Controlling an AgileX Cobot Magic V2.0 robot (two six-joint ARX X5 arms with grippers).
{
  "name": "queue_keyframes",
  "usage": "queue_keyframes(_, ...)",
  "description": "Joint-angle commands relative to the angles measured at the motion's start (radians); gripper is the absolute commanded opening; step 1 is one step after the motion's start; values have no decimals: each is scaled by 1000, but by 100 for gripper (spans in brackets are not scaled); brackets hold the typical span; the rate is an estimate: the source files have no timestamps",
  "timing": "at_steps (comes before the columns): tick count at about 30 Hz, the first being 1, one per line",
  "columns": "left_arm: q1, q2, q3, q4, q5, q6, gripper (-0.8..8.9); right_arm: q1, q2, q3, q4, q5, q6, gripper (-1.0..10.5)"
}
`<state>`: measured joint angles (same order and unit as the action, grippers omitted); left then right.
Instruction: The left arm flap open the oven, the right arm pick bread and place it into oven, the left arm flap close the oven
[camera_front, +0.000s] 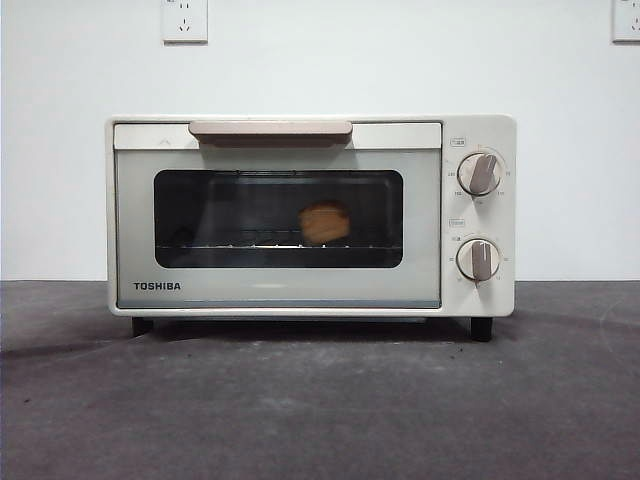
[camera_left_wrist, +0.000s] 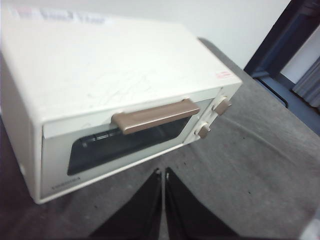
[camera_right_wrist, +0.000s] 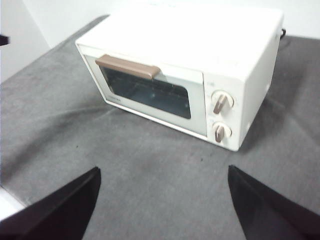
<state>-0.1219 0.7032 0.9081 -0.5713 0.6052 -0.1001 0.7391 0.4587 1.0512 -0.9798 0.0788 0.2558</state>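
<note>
Cream-white TOSHIBA toaster oven (camera_front: 310, 215) w/ door shut, golden-orange bun (camera_front: 324, 222) on rack inside, approx 3 o'clock of window centre; left gripper (camera_left_wrist: 163, 172) fingers pressed together, right gripper (camera_right_wrist: 162, 172) fingers spread wide, both empty.

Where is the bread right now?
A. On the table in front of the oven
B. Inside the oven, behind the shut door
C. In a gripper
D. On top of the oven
B. The bread shows through the window of the oven, resting on the rack, with the door shut.
</note>
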Motion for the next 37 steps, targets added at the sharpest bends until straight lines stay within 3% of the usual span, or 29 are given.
queue_keyframes(1,-6,-67,19,-21,-21,35,15,8,3,17,22,1,-39,404)
queue_keyframes(10,-6,-210,19,-111,-34,33,15,8,3,17,22,0,-48,399)
queue_keyframes(12,-6,-214,19,-118,-34,33,16,8,3,17,21,0,-48,258)
queue_keyframes(14,-6,-214,19,-117,-34,33,20,8,3,17,14,0,-52,7)
queue_keyframes(33,-8,-215,11,-107,-34,33,20,8,3,17,8,1,-63,11)
queue_keyframes(37,13,-240,-71,12,-25,33,20,8,3,17,8,1,-63,11)
